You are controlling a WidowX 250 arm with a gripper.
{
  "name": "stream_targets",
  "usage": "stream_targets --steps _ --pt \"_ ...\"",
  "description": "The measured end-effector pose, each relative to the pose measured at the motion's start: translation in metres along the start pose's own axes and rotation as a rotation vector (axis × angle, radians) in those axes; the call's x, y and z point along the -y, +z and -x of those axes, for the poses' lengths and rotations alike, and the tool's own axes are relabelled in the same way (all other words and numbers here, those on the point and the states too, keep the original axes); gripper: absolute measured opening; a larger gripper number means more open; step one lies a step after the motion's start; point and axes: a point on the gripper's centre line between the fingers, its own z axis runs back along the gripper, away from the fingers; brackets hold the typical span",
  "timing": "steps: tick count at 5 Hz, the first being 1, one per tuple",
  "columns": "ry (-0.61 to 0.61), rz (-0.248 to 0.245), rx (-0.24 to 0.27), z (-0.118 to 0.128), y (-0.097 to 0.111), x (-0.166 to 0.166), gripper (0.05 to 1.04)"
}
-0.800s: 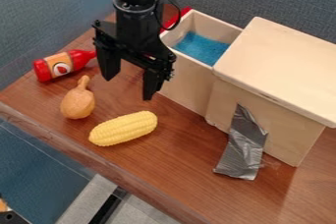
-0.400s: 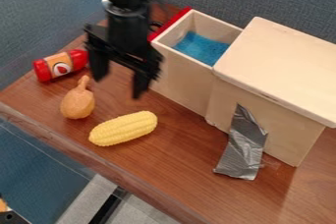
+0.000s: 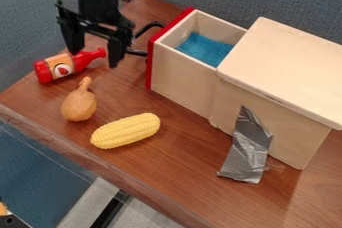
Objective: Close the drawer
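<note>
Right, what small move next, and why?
I'd bring the gripper level with the red front, then ease it toward the cabinet. The drawer stands open, and the gripper hangs on the outer side of its front and handle, so pushing that way should close it. Its exact height is hard to judge.

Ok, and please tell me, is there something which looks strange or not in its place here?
The duct tape looks odd: crumpled, it runs down the wooden cabinet onto the table, perhaps a makeshift fix. The ketchup bottle lies on its side. I see nothing spilled.
</note>
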Motion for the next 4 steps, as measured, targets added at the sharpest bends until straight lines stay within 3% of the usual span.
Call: stream_targets --steps 1,4 --pt "0.008 0.030 -0.027 -0.026 -0.010 -0.027 1.001" --pt "-0.008 0.078 -0.085 -0.107 -0.041 -0.047 1.001"
